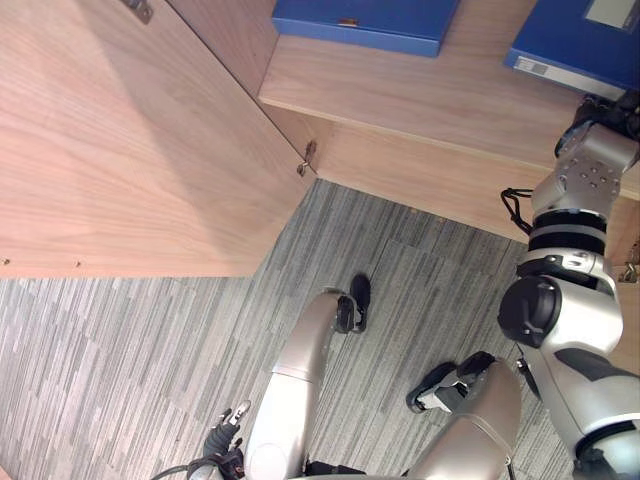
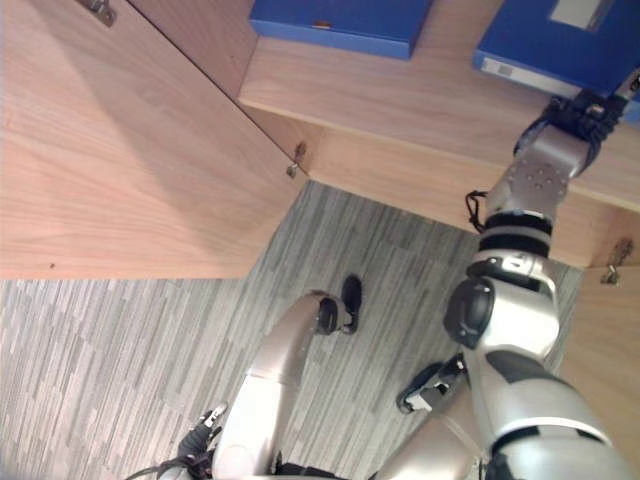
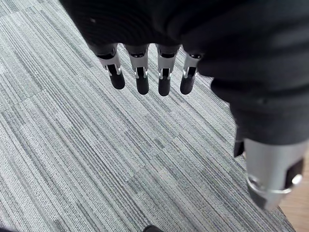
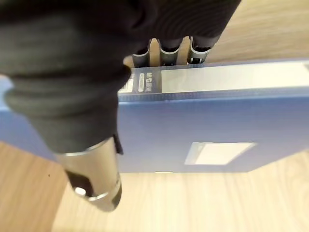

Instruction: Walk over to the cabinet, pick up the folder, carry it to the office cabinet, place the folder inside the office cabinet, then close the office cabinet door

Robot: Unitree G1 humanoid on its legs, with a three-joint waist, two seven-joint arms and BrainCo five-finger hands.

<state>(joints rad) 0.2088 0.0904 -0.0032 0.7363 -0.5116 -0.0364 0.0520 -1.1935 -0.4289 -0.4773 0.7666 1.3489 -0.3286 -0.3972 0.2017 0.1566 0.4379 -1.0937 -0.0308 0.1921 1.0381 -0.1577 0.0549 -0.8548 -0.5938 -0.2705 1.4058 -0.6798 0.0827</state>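
The blue folder [image 1: 575, 35] with a white label lies on the wooden shelf [image 1: 420, 100] of the office cabinet, at the far right. My right hand [image 2: 572, 112] reaches up to its near edge. In the right wrist view the fingers [image 4: 169, 54] pass behind the folder's [image 4: 217, 125] spine, their tips hidden, while the thumb [image 4: 91, 169] lies across its cover, so the hand pinches it. My left hand [image 3: 145, 29] hangs low over the carpet with straight fingers [image 3: 142, 79] and holds nothing; it also shows as my left hand [image 1: 226, 432] at the bottom.
A second blue folder [image 1: 365, 20] lies on the same shelf to the left. The cabinet door [image 1: 120, 150] stands swung open at the left, its hinge [image 1: 307, 158] by the shelf corner. Grey striped carpet [image 1: 120, 360] covers the floor below.
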